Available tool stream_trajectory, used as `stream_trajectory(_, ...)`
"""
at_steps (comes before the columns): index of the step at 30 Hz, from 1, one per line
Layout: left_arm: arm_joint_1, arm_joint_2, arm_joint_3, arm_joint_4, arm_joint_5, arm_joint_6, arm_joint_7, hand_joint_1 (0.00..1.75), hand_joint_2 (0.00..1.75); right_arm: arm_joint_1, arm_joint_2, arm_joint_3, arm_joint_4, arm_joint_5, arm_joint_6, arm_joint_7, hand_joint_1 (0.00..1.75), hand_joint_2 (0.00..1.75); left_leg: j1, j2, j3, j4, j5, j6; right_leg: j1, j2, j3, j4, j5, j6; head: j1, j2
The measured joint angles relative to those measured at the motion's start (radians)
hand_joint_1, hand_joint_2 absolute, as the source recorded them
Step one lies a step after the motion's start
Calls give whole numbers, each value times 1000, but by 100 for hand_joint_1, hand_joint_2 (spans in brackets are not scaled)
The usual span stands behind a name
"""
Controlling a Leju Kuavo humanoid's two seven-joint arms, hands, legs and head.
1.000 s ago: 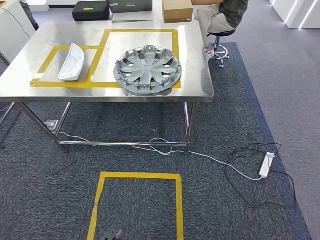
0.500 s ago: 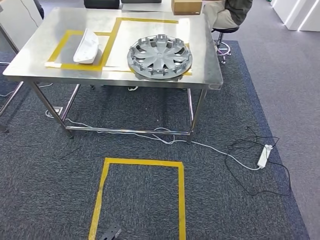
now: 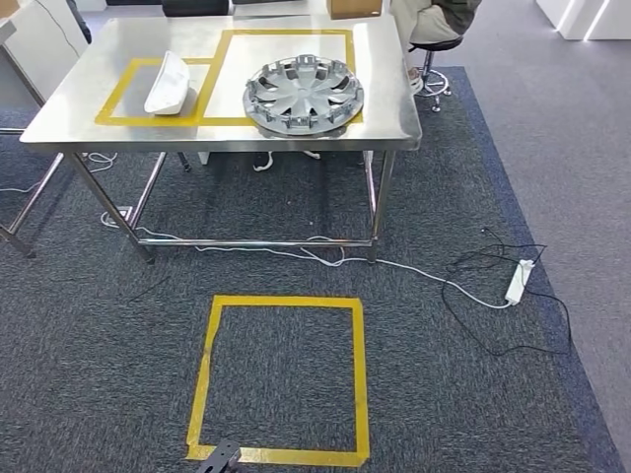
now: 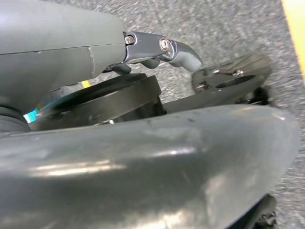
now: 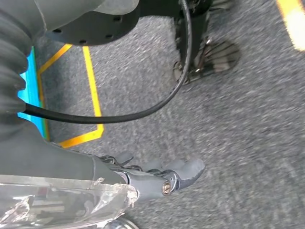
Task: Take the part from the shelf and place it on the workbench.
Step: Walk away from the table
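A silver hubcap lies flat on the steel workbench, inside the larger yellow-taped outline. To its left a white curved part sits in the smaller outline. Both arms hang at my sides, well short of the bench. My left hand hangs above grey carpet with its thumb stretched out and nothing in it; most of its fingers are hidden. My right hand also hangs over the carpet, fingers straight and apart, holding nothing.
A yellow tape square marks the carpet in front of me. A white cable runs under the bench to a power strip at the right, where a black cable lies looped. A person sits on a stool behind the bench's far right corner.
The whole picture has shifted: the bench now sits higher and farther off, and more of the floor square shows, so the camera has moved back. The parts on the bench have stayed put.
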Motion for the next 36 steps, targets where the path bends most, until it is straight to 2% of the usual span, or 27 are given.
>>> stream_trajectory(1,-1,0,0,0,0,0,0,0,0,0,0,0,0,0,0,0,0,175,0,0,-13,67,-39,-3,0,-1,-15,1,13,0,-2,0)
stream_trajectory(2,-2,1,0,0,0,0,0,0,0,1,0,0,-1,0,0,0,0,175,0,0,-16,118,-52,-5,0,-1,-34,2,26,1,-2,0)
stream_trajectory(3,-1,1,0,0,0,0,0,0,0,1,0,0,-1,0,0,0,0,175,1,0,-6,140,-41,-7,0,-2,-51,5,39,3,-2,0)
stream_trajectory(4,0,1,0,0,0,0,0,0,0,1,0,0,-1,0,0,0,0,175,2,0,18,130,-14,-8,-1,-2,-68,8,50,5,-2,0)
stream_trajectory(6,3,1,0,0,0,0,0,0,0,1,1,0,-2,0,0,0,0,175,7,0,112,15,29,-12,-1,0,-100,19,70,13,-2,0)
stream_trajectory(8,7,0,0,0,0,0,1,0,0,1,1,0,-4,0,0,-1,0,175,9,-3,198,-119,17,-5,3,2,-122,32,86,23,-3,0)
stream_trajectory(9,8,0,1,0,0,0,1,0,0,2,1,0,-6,0,0,-1,0,175,8,-5,215,-152,6,4,5,2,-128,34,95,27,-3,0)
stream_trajectory(11,9,-1,1,0,0,0,0,0,0,3,1,0,-7,0,0,-1,0,175,6,-5,205,-157,10,24,4,1,-135,33,114,35,-2,0)
stream_trajectory(12,9,-2,1,0,0,0,0,0,0,3,1,0,-7,0,0,0,0,175,7,-4,195,-155,19,33,2,1,-141,36,108,40,-1,0)
stream_trajectory(13,8,-3,1,0,0,-1,0,0,0,5,1,0,-7,0,0,0,0,175,8,-2,185,-154,29,40,1,1,-151,56,81,46,0,0)
stream_trajectory(14,8,-3,1,0,0,-1,0,0,0,5,1,0,-7,0,0,0,0,175,9,-1,173,-153,40,46,0,1,-165,96,36,51,1,0)
stream_trajectory(16,6,-3,1,0,0,-1,0,0,0,6,0,0,-8,0,0,0,0,175,7,0,147,-152,63,52,-1,1,-197,230,-71,59,3,0)
stream_trajectory(17,5,-3,1,0,0,-1,0,0,0,6,0,0,-8,0,0,0,0,175,6,1,133,-152,74,53,-1,1,-205,292,-97,60,4,0)
stream_trajectory(18,4,-3,1,0,0,-1,0,0,0,6,0,0,-8,0,0,0,0,175,4,2,118,-151,85,53,-1,1,-199,326,-100,58,4,0)
stream_trajectory(19,3,-3,1,0,0,-1,0,0,0,5,0,0,-8,0,0,0,0,175,2,2,105,-151,96,52,-1,2,-174,322,-83,54,4,0)
stream_trajectory(21,2,-3,1,0,0,-1,0,0,0,4,0,0,-8,0,0,0,0,175,0,2,82,-151,115,50,2,3,-75,208,-41,42,3,0)
stream_trajectory(23,0,-4,1,0,0,-1,0,0,0,2,1,0,-9,0,0,-1,0,175,-2,2,69,-151,132,43,6,5,26,61,-43,30,2,0)
stream_trajectory(24,0,-5,1,0,0,-1,0,0,0,1,1,0,-9,0,0,-1,0,175,-1,2,66,-153,141,38,9,7,49,20,-51,27,3,0)
stream_trajectory(26,1,-4,1,0,0,0,0,0,0,2,2,0,-10,0,0,-1,0,175,0,2,60,-156,157,27,11,7,47,-1,-45,22,6,0)
stream_trajectory(27,1,-3,1,0,0,0,0,0,0,2,2,0,-10,0,0,-1,0,175,0,1,54,-154,152,22,9,6,40,-3,-36,17,7,0)
stream_trajectory(28,1,-3,1,0,0,0,0,0,0,2,3,0,-10,0,0,-1,0,175,-1,0,46,-139,130,16,7,4,32,-5,-26,10,5,0)
stream_trajectory(29,1,-2,1,0,0,0,0,0,0,2,3,0,-10,0,0,-1,0,131,-1,0,33,-104,90,11,4,3,23,-7,-14,5,2,0)
stream_trajectory(31,-1,-1,1,0,0,0,0,0,0,2,4,0,-11,0,0,-1,0,44,0,0,-1,21,-10,4,4,1,-2,-6,5,-1,-3,0)
stream_trajectory(32,-2,0,1,0,0,0,-1,0,0,3,4,0,-11,-2,2,-2,0,0,0,0,-15,85,-39,1,4,3,-16,-5,14,0,-4,0)
stream_trajectory(33,-2,0,1,0,0,2,-3,0,0,3,4,0,-10,-9,7,-8,0,0,1,0,-18,127,-41,-1,4,5,-30,-3,23,2,-4,0)
stream_trajectory(34,-2,0,1,0,1,4,-6,0,0,3,4,-1,-10,-20,14,-16,0,0,2,0,-6,137,-20,-2,3,10,-43,-2,31,5,-4,0)
stream_trajectory(36,2,1,1,0,1,8,-13,0,0,2,4,-1,-10,-44,30,-34,0,0,9,-12,62,60,44,-7,-1,24,-68,5,48,13,-4,0)
